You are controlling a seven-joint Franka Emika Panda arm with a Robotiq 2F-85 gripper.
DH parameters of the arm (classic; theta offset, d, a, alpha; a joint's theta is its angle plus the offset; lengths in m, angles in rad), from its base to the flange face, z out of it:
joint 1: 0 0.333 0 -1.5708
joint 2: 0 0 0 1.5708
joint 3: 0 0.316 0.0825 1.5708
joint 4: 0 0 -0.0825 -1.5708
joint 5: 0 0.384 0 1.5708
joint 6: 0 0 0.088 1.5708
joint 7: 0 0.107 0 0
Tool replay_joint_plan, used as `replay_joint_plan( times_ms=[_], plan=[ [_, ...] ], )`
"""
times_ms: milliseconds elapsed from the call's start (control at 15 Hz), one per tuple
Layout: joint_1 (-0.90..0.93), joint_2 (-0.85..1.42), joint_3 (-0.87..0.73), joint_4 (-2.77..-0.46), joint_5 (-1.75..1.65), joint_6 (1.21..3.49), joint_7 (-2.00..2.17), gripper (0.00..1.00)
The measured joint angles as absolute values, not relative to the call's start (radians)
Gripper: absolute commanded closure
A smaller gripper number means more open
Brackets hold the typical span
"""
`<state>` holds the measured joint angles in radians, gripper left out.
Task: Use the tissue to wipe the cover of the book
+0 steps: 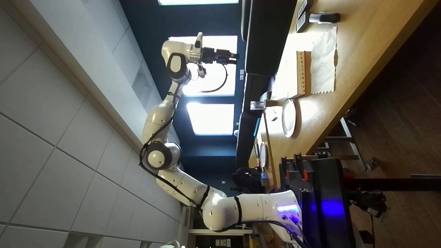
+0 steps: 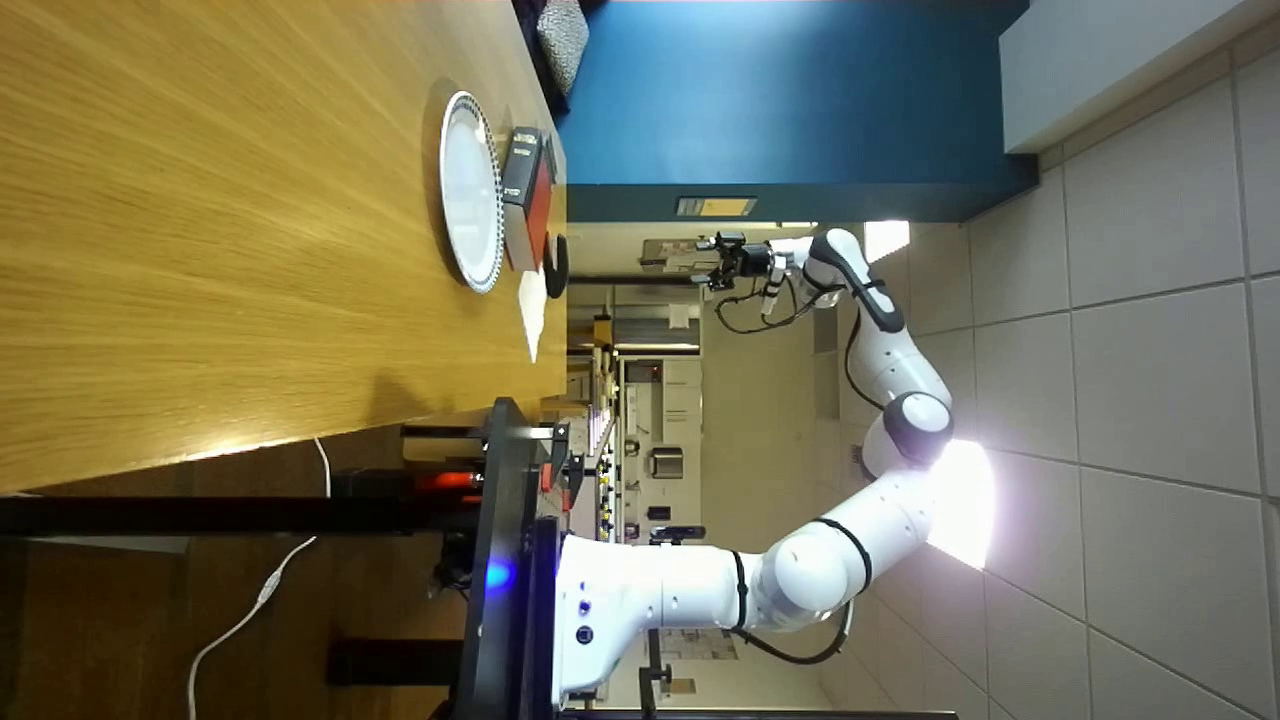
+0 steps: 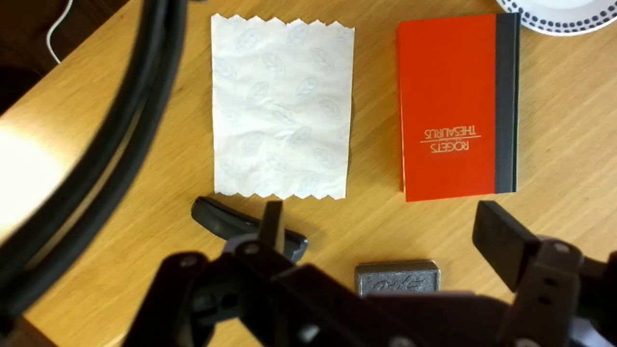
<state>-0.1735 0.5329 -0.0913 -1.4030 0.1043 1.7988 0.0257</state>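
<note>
The book is red with a dark spine and gold lettering. It lies flat on the wooden table in the wrist view (image 3: pixel 448 96). Its red cover shows in an exterior view (image 2: pixel 540 215), and its tan page edge shows in an exterior view (image 1: pixel 301 70). The white tissue (image 3: pixel 282 106) lies spread flat beside the book, apart from it. It also shows in both exterior views (image 1: pixel 323 62) (image 2: pixel 533 305). My gripper (image 3: pixel 381 212) is open and empty. It hangs well above the table in both exterior views (image 1: pixel 235 58) (image 2: pixel 703 262).
A black stapler-like object (image 3: pixel 224 217) lies near the tissue, partly hidden by a finger. A grey metal block (image 3: pixel 397 277) lies below the jaws in the wrist view. A white plate with a dotted rim (image 2: pixel 470 190) stands beside the book. A glass (image 1: pixel 256 105) stands farther back.
</note>
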Motion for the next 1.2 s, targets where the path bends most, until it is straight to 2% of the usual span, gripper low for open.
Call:
replay_joint_plan(
  times_ms=[1200],
  plan=[
    [-0.235,0.779,-0.092,-1.410,0.105,2.105,0.021,0.00]
  ],
)
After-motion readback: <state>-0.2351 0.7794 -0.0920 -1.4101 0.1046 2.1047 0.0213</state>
